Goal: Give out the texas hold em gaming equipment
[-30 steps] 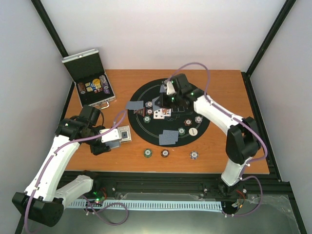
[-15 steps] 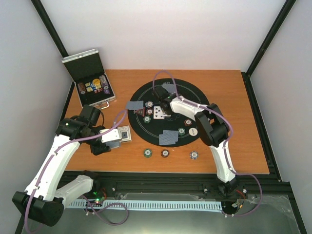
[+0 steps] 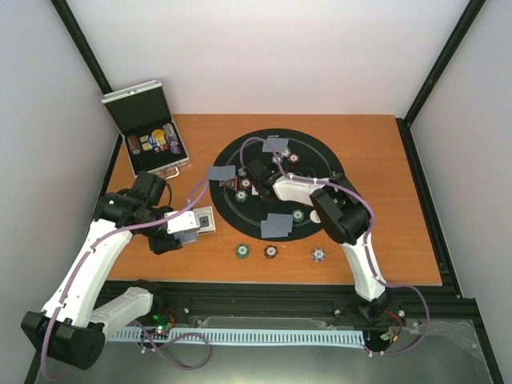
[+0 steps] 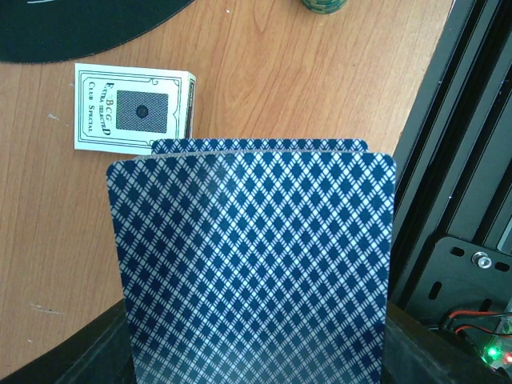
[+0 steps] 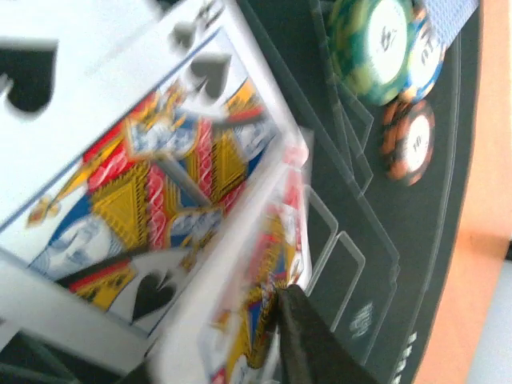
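My left gripper [image 3: 186,230] is shut on a small deck of blue diamond-backed playing cards [image 4: 252,264], held over the wooden table beside a white card box [image 4: 132,108]; the cards hide its fingers. My right gripper [image 3: 258,178] is low over the black round mat [image 3: 320,172]. In the right wrist view it is opening over face-up court cards [image 5: 152,168], a king of spades among them, tilted and blurred. One dark fingertip [image 5: 304,340] presses the card's edge. Face-down cards [image 3: 278,226] and chips [image 3: 298,214] lie on the mat. Green [image 3: 242,250], maroon [image 3: 271,251] and purple-white [image 3: 318,254] chips sit in front of it.
An open aluminium case [image 3: 120,108] with several chips stands at the table's back left. More face-down cards lie at the mat's left edge [image 3: 222,173] and far edge [image 3: 280,145]. A green chip [image 5: 382,44] and a maroon chip [image 5: 408,140] lie close to the right gripper.
My right arm has folded in and dropped from above the mat onto the face-up cards at its left centre, which it now covers. The left arm has barely moved.
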### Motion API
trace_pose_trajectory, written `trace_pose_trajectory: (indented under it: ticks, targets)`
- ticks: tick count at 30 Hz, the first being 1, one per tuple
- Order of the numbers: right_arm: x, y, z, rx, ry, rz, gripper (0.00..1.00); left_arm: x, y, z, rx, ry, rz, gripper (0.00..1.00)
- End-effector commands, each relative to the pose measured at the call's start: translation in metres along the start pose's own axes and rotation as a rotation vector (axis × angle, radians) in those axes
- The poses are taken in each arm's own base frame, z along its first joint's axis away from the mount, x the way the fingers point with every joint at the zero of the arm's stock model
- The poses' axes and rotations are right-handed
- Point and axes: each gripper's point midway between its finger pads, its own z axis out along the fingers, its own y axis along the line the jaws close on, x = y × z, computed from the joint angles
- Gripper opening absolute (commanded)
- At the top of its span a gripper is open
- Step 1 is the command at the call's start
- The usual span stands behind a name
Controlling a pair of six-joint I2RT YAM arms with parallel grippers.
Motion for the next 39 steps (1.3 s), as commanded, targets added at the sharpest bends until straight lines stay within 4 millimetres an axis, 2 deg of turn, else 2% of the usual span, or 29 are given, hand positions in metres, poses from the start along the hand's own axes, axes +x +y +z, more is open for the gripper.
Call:
trace_pose_trajectory:
  ticks: [1, 6, 7, 8, 9, 13, 14, 15, 17, 20, 21, 23, 27, 31, 34, 39]
  targets:
    - [0.01, 0.014, -0.014, -0.063, -0.011, -0.018, 0.22, -0.006, 0.004, -0.01, -0.019, -0.017, 0.005, 0.01]
    - [0.021, 0.011, -0.028, -0.1, -0.008, -0.004, 0.53, -0.008, 0.004, -0.015, -0.025, -0.026, 0.004, 0.01]
    - [0.022, 0.009, -0.032, -0.105, -0.013, 0.009, 0.56, -0.007, 0.004, -0.016, -0.026, -0.025, 0.004, 0.01]
    - [0.022, 0.008, -0.036, -0.113, -0.017, 0.02, 0.57, -0.007, 0.003, -0.016, -0.026, -0.024, 0.003, 0.01]
    - [0.02, 0.004, -0.04, -0.118, -0.022, 0.036, 0.62, -0.006, 0.004, -0.016, -0.029, -0.023, 0.004, 0.01]
    - [0.015, -0.005, -0.061, -0.165, -0.054, 0.107, 0.65, -0.005, 0.003, -0.017, -0.031, -0.02, 0.004, 0.01]
    - [0.014, -0.008, -0.066, -0.173, -0.062, 0.127, 0.72, -0.005, 0.002, -0.018, -0.03, -0.02, 0.003, 0.01]
    - [0.014, -0.011, -0.071, -0.18, -0.069, 0.149, 0.74, -0.005, 0.002, -0.018, -0.033, -0.021, 0.003, 0.01]
    - [0.011, -0.023, -0.086, -0.189, -0.099, 0.214, 0.75, -0.005, 0.002, -0.018, -0.03, -0.022, 0.001, 0.01]
    - [0.015, -0.041, -0.099, -0.182, -0.095, 0.325, 0.9, -0.005, 0.001, -0.019, -0.029, -0.025, -0.002, 0.01]
    - [0.017, -0.044, -0.102, -0.195, -0.061, 0.359, 0.91, -0.005, 0.001, -0.019, -0.028, -0.024, -0.004, 0.01]
    - [0.008, -0.045, -0.116, -0.278, -0.063, 0.457, 0.92, -0.005, -0.001, -0.02, -0.025, -0.026, -0.004, 0.01]
    - [-0.018, -0.028, -0.183, -0.671, -0.233, 0.716, 0.93, -0.006, -0.001, -0.02, -0.027, -0.037, -0.002, 0.01]
    - [-0.028, -0.006, -0.241, -1.061, -0.35, 0.915, 0.98, -0.007, -0.001, -0.019, -0.025, -0.043, -0.008, 0.01]
    - [-0.03, 0.016, -0.267, -1.284, -0.343, 0.963, 1.0, -0.009, 0.0, -0.019, -0.026, -0.049, -0.009, 0.01]
    - [-0.036, 0.047, -0.312, -1.472, -0.356, 0.919, 1.0, -0.012, 0.0, -0.021, -0.022, -0.063, -0.009, 0.01]
